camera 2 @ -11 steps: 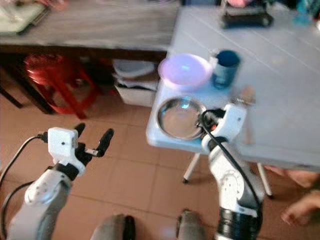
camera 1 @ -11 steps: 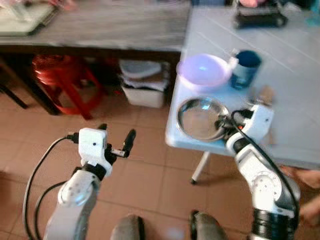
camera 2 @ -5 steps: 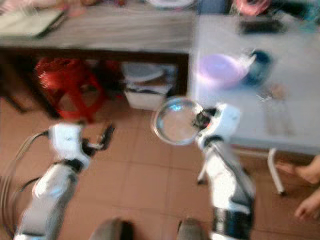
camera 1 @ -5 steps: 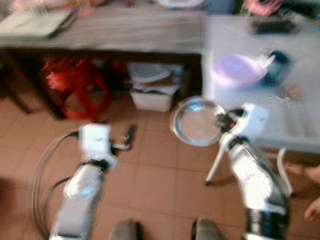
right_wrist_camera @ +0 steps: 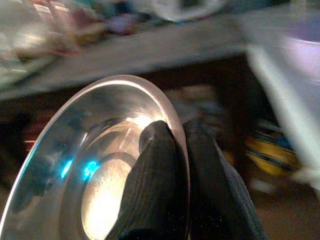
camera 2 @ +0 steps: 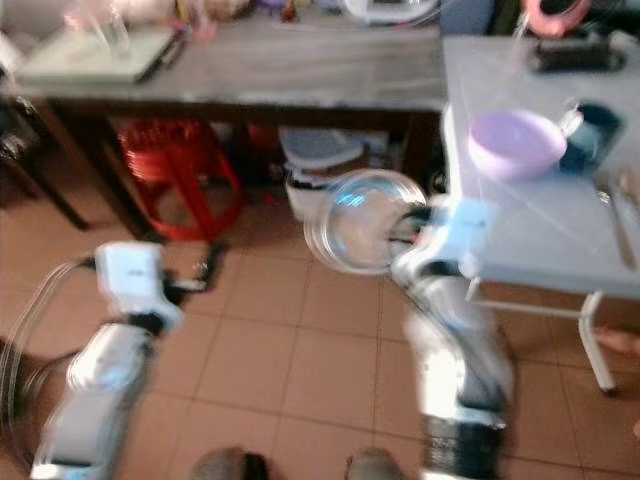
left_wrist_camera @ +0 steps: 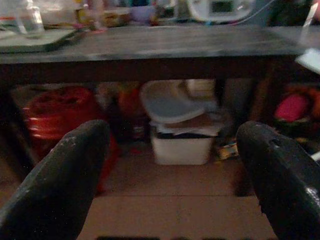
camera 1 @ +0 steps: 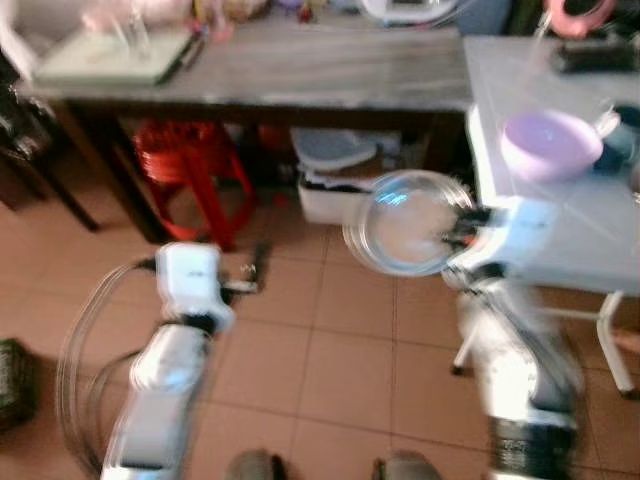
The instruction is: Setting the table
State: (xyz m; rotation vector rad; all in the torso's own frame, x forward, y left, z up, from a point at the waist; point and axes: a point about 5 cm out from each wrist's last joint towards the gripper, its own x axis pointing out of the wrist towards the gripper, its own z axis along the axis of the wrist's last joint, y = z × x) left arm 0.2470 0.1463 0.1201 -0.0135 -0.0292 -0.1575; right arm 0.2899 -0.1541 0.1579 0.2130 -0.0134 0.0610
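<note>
Carrying: your right gripper point(right_wrist_camera: 172, 165) stays clamped on the steel plate point(camera 1: 405, 222), now off the white table's point(camera 1: 560, 235) corner; left gripper point(left_wrist_camera: 172, 165) fingers apart, idle.

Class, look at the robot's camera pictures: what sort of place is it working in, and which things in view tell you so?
Probably a home kitchen or dining area: a tiled floor, a long wooden counter, a red plastic stool beneath it, and a pale table with a purple bowl. The right end effector holds a steel plate.

shiny silver plate point(camera 1: 405, 222), lilac bowl point(camera 1: 551, 144), red stool point(camera 1: 185, 165), terracotta tiled floor point(camera 1: 330, 340)
</note>
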